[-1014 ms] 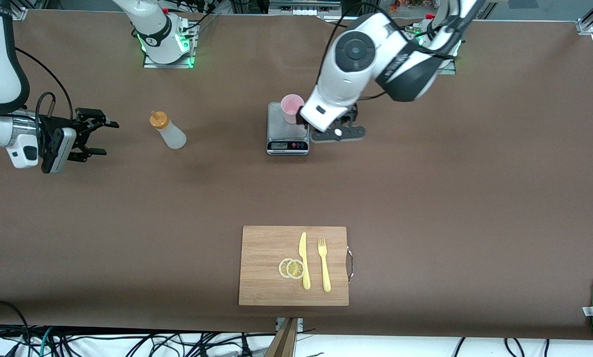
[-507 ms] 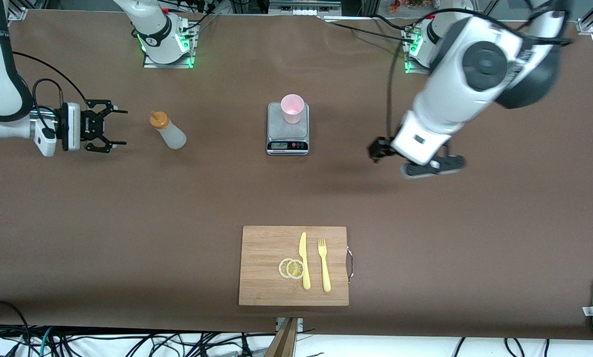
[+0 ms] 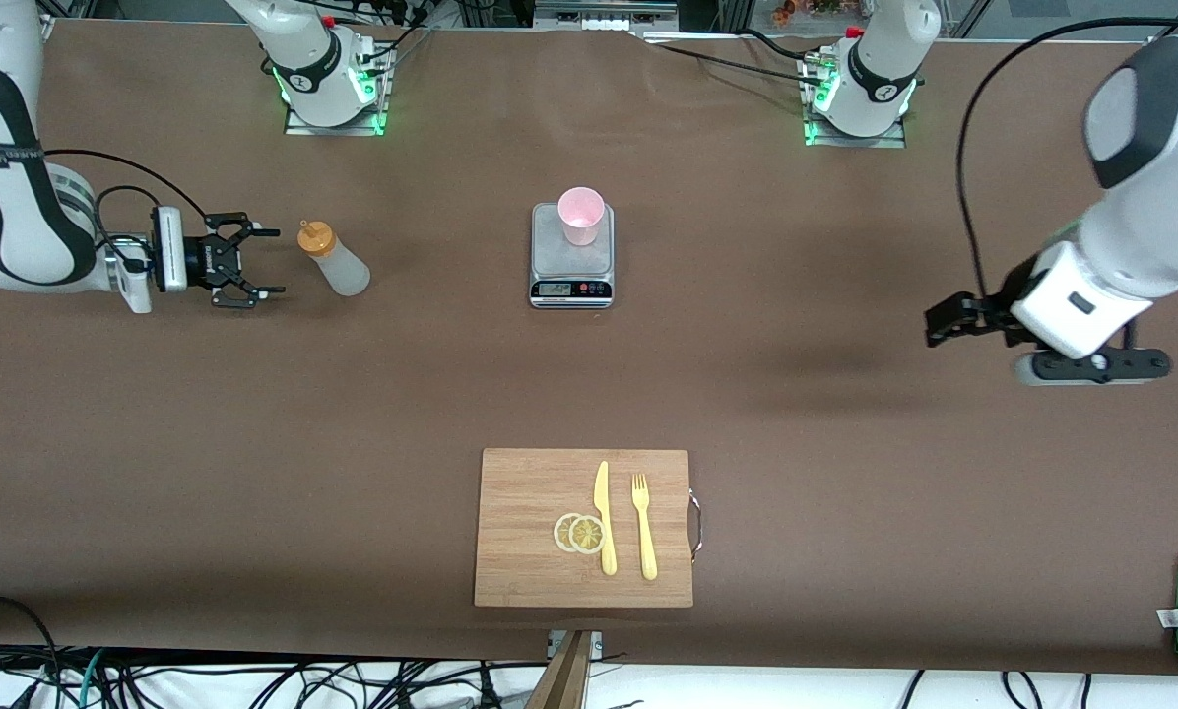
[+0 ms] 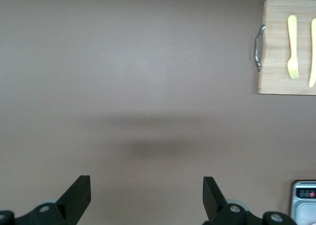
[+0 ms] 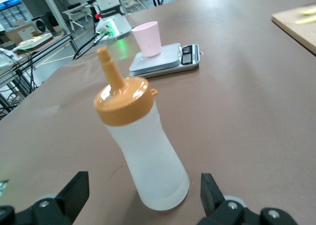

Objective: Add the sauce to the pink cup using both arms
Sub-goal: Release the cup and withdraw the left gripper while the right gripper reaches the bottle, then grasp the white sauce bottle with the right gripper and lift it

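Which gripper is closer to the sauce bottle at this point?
Right. The right gripper is level with the sauce bottle, jaws open toward it, not touching. The left gripper hangs over bare table at the left arm's end, well past the scale.

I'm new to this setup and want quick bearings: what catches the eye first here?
The pale pink plastic cup standing on a small grey kitchen scale mid-table. Toward the right arm's end, the open right gripper faces a translucent squeeze bottle with an orange nozzle cap. The open left gripper hangs over bare table at the left arm's end.
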Controlling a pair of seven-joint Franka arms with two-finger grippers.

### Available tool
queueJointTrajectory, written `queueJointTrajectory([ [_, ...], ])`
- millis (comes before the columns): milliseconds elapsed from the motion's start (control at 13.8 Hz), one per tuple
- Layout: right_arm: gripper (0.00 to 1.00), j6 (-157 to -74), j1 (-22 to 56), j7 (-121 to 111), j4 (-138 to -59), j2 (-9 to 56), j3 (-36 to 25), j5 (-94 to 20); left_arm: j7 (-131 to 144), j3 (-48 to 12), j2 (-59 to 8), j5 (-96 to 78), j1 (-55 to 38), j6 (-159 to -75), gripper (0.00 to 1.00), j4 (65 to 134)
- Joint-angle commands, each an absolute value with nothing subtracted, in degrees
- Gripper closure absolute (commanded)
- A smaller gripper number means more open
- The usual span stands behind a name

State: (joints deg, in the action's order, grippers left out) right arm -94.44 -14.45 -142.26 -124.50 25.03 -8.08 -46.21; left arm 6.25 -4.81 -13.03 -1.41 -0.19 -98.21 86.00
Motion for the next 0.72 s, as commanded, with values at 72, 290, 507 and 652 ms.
queueJointTrajectory([
  [72, 0.0, -92.1, -15.3, -154.2, -123.0, 29.3, -7.6, -49.3, 0.5, -4.7, -12.0, -1.8, 3.2, -95.4, 0.0, 85.3],
  [290, 0.0, -89.3, -15.2, -158.4, -122.7, 32.8, -7.5, -50.8, -3.5, -4.0, -12.0, 0.9, 3.7, -95.4, 0.0, 85.3],
  [507, 0.0, -89.3, -14.6, -158.5, -122.7, 34.2, -6.9, -52.0, -3.4, -4.0, -11.9, 1.0, 3.8, -95.3, 0.0, 85.1],
  [652, 0.0, -89.5, -13.3, -158.9, -122.7, 35.0, -6.9, -53.8, -3.3, -4.1, -12.1, 1.0, 3.6, -94.5, 0.0, 83.9],
])
